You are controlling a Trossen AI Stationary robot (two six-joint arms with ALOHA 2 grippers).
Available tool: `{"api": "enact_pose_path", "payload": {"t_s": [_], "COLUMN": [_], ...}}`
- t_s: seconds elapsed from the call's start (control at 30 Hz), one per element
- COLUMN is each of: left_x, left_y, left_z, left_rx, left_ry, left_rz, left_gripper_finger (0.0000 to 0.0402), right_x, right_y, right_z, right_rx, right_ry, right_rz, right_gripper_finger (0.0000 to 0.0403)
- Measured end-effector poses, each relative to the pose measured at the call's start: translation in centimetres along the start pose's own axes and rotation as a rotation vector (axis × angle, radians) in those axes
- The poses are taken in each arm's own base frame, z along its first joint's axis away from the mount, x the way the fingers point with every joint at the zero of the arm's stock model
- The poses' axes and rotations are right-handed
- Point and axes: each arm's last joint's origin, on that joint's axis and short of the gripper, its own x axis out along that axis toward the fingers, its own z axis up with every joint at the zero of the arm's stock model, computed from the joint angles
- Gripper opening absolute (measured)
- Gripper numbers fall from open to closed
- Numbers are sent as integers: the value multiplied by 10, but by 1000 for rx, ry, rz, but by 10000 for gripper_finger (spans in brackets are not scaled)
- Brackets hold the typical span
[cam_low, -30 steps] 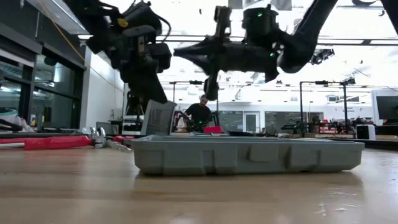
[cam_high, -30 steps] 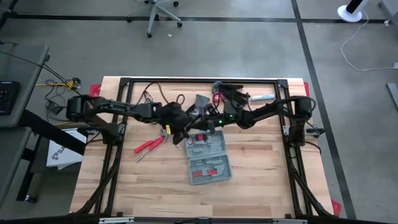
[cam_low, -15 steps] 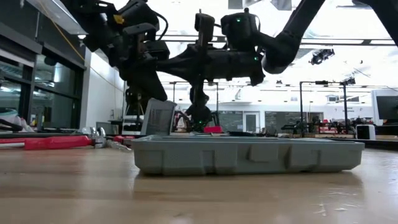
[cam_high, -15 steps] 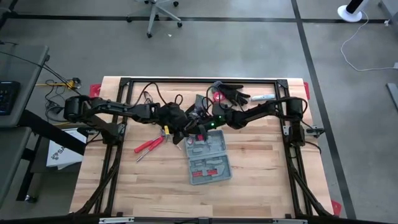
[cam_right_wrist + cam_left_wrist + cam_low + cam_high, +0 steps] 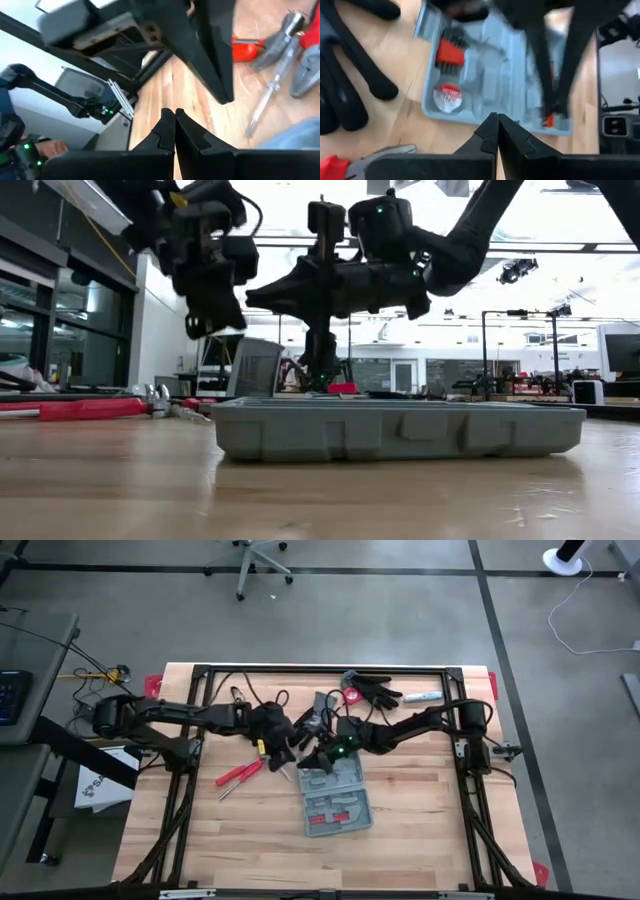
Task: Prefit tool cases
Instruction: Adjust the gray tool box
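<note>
Two robot arms met over the middle of a wooden desk (image 5: 420, 830), seen from overhead, with an open grey-blue tool case (image 5: 335, 795) lying flat just below them at the centre of the frame. The case showed a moulded grey interior with red bit holders seated in its pockets; in the low view its grey shell (image 5: 398, 429) sat flat on the desk across the middle of the picture.

The left tool (image 5: 281, 748), reaching in from the left of the overhead frame, hung just above and left of the case's upper edge with its two fingers pressed together and nothing between them; the left wrist view showed the joined fingertips (image 5: 493, 131) pointing toward the case (image 5: 485, 80). The right tool (image 5: 312, 752), coming in from the right, hovered close beside it at the case's upper left corner, its fingers likewise shut on nothing, as the right wrist view showed at its fingertips (image 5: 170, 125). In the low view both tools hung clear above the case, the left tool (image 5: 205, 320) at upper left and the right tool (image 5: 262, 297) near centre.

Red-handled pliers (image 5: 240, 773) lay on the desk left of the case, and black gloves (image 5: 372, 692) rested near the desk's upper edge. An office chair (image 5: 255, 560) stood on the floor at the top of the frame.
</note>
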Motion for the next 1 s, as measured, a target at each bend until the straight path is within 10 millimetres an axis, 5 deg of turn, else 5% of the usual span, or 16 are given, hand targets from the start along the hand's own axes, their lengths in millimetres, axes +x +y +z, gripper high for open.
{"api": "enact_pose_path", "payload": {"t_s": [0.27, 0.5, 0.73, 0.87, 1.0], "left_x": [-26, -27, -27, -27, -27], "left_y": [-1, 2, 2, 3, 3], "left_z": [7, 5, 4, 4, 4], "left_rx": [4, 15, 23, 36, 37], "left_ry": [-125, -113, -101, -102, -104], "left_rz": [72, 116, 121, 126, 127], "left_gripper_finger": [0, 0, 0, 0, 0], "right_x": [9, 11, 20, 18, 11], "right_y": [-11, -10, -22, -28, -5], "right_z": [-7, -11, -36, -30, -11], "right_rx": [72, 17, -21, 37, -4], "right_ry": [-60, -42, 54, 42, -17], "right_rz": [87, 83, -49, 2, 55], "right_gripper_finger": [0, 0, 0, 0, 0]}}
